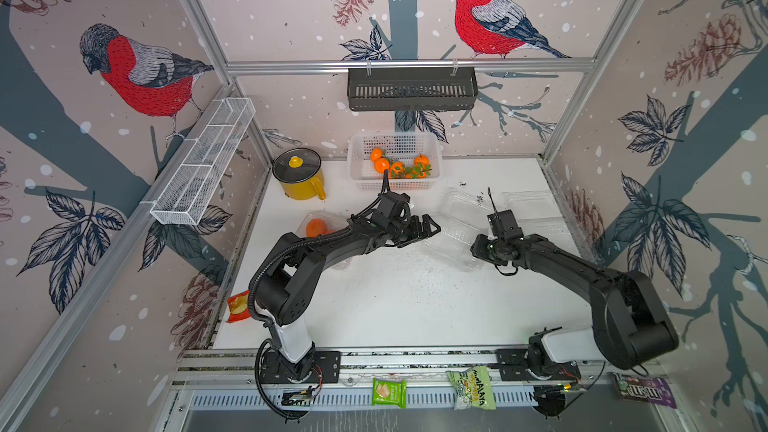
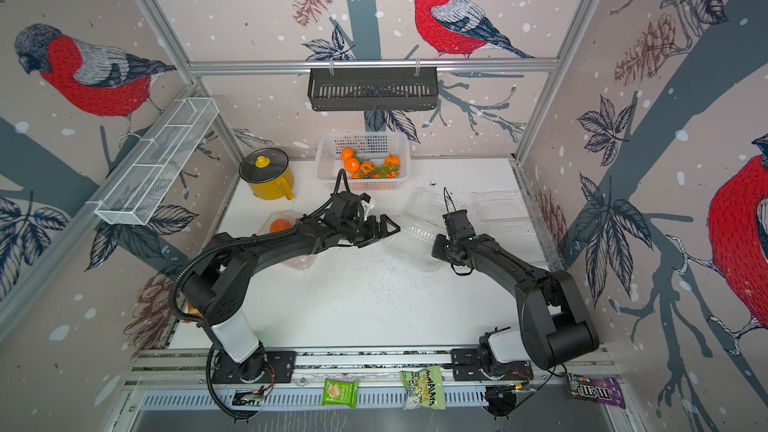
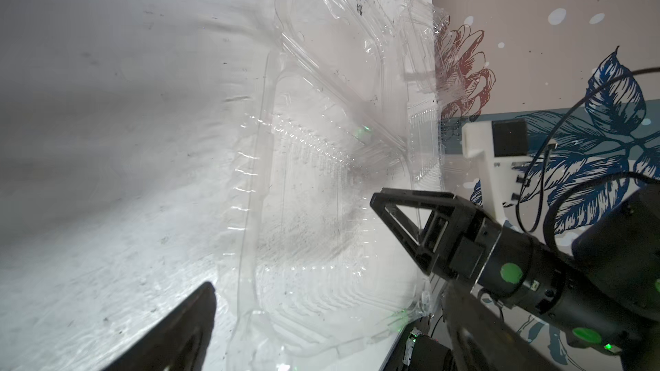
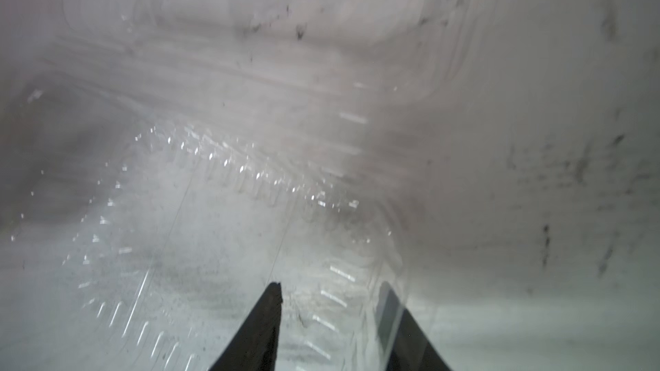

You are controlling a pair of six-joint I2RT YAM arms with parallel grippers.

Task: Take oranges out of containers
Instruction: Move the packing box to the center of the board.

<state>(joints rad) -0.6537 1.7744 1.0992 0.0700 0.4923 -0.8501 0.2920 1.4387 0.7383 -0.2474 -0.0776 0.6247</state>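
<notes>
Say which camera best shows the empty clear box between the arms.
Left wrist view: the clear box fills it, ribs and rim plain. Both top views show it small, faint; right wrist, a blurred part.

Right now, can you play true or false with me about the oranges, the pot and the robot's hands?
1. The yellow pot has its lid on. True.
2. The white basket is empty. False: oranges with leaves lie in it.
3. The left gripper holds an orange. False: it is open and empty.
4. An orange sits in the clear container beside the left arm. True.
5. The open container between the arms holds oranges. False: no oranges in it.
</notes>
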